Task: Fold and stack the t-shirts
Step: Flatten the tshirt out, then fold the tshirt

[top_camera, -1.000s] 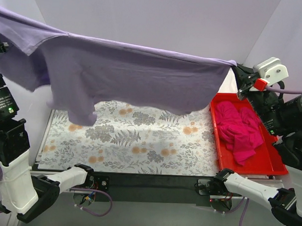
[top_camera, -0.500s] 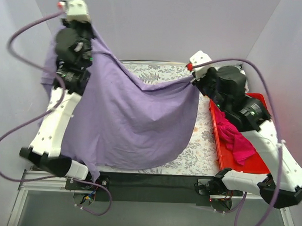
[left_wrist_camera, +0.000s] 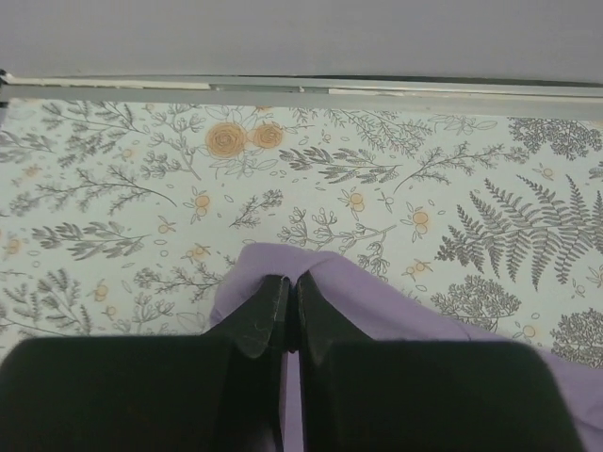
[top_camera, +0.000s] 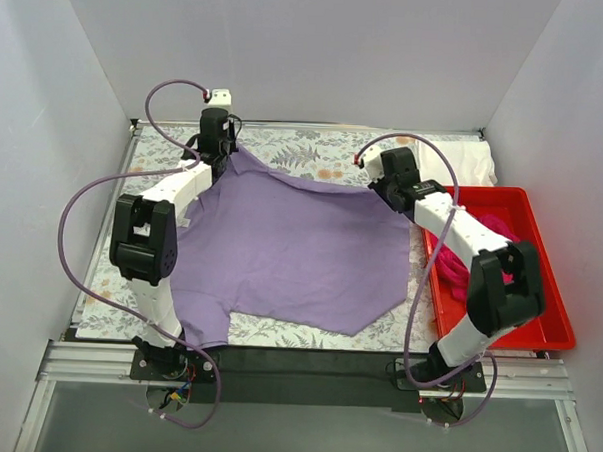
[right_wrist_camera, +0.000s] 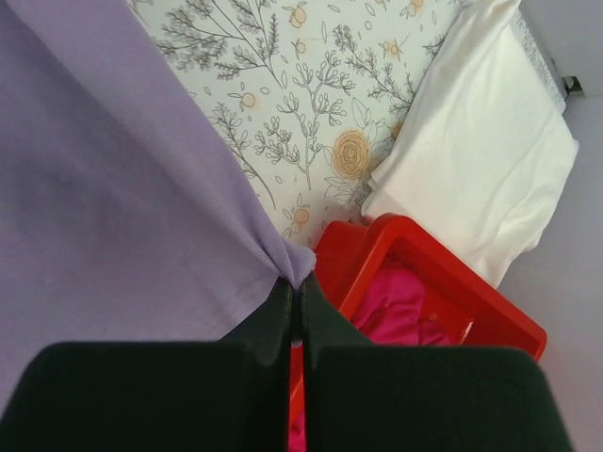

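- We count three t-shirts: one lavender t-shirt (top_camera: 300, 251), one magenta t-shirt (right_wrist_camera: 400, 315) and one white t-shirt (right_wrist_camera: 480, 141).
- We count two arms, each with one gripper, one red bin (top_camera: 544, 297) and one floral tablecloth (top_camera: 315, 152).
- The lavender t-shirt is stretched over the middle of the tablecloth, with its far edge held up by both grippers. Its near edge reaches the table's front and one sleeve points to the near left.
- The left gripper (left_wrist_camera: 290, 292) is at the shirt's far-left corner. Its jaws are pressed together on a small bunched fold of lavender cloth, and the rest of the shirt trails back beneath the fingers.
- The right gripper (right_wrist_camera: 295, 290) is at the shirt's far-right corner, with its jaws pinched on a gathered tip of lavender cloth. The shirt runs away to the gripper's left.
- This pinched corner sits just beside the bin's far-left corner.
- The magenta t-shirt lies crumpled inside the red bin, on the right of the table.
- The white t-shirt lies folded on the tablecloth at the far right, just beyond the bin and well apart from both grippers.
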Robot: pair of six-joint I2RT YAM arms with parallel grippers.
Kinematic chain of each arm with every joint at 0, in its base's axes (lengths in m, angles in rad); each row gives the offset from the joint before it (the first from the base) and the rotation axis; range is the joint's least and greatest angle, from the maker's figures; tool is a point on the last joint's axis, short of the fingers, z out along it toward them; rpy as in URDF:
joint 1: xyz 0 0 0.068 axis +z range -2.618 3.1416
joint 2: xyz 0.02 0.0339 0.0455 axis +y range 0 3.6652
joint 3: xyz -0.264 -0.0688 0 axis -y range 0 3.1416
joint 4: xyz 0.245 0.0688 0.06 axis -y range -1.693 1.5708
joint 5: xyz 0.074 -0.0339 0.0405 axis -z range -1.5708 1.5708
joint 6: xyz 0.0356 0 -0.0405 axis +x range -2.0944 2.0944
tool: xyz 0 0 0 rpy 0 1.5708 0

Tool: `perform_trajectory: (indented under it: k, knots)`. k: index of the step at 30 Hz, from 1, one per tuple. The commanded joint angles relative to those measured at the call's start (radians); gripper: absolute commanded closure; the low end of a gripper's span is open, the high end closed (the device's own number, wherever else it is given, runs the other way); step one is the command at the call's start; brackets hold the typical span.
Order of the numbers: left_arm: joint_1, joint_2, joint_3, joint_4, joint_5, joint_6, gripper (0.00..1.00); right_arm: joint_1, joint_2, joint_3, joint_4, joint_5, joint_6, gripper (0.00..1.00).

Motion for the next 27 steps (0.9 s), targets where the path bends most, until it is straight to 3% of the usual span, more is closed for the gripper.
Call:
perform_trajectory:
  k: [1,8,18,27]
  knots:
    - [0.018,0.028,0.09,0.082,0.063,-0.107,1.0,-0.052,0.088,0.044,0.154,-0.005,-0.031,0.99]
    - [0.038,0.129,0.233,-0.025,0.088,-0.183,1.0,-0.096,0.208,0.135,0.177,-0.012,-0.044,0.99]
    - [0.052,0.177,0.451,-0.188,0.069,-0.24,1.0,-0.11,0.228,0.196,0.198,-0.009,-0.014,0.99]
    - [0.052,0.198,0.366,-0.192,0.137,-0.352,1.0,-0.118,0.263,0.185,0.198,0.002,-0.014,0.99]
